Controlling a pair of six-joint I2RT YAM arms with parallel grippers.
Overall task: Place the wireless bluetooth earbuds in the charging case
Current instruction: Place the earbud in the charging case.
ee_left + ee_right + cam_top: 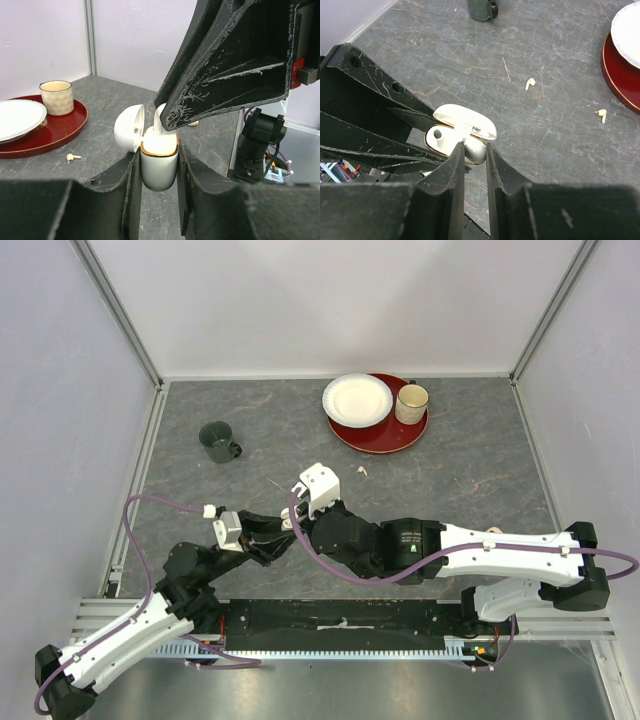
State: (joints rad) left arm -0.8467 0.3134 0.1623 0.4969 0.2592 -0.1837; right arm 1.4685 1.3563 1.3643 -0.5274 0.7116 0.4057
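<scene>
1. Grey stone-look bench [480, 470] between white walls. A red tray [400, 443] with a plate [357, 400] and cup [411, 403] sits at the far side, and a green mug [217, 440] is far left.
2. My left hand [158, 150] is clamped on the case [159, 175], one finger on each side below the gold rim. It holds the case upright in front of the arms, with the lid [127, 129] swung open. The case does not touch the bench.
3. My right hand [474, 146] is almost closed, pinching an earbud [160, 116] right at the case mouth. As far as I can judge, the stem points down into a socket.
4. A loose earbud [530, 83] lies on the bench well beyond the case, and a second earbud [602, 115] lies near the tray. The other socket in the case is empty.
5. I judge the earbuds to be very light, hard and glossy, so they can squirt out of a pinch. I would take each one across the bulb, leaving the stem free.
6. The case is smooth and rounded and could twist in the clamp. I would press gently and straight down.
</scene>
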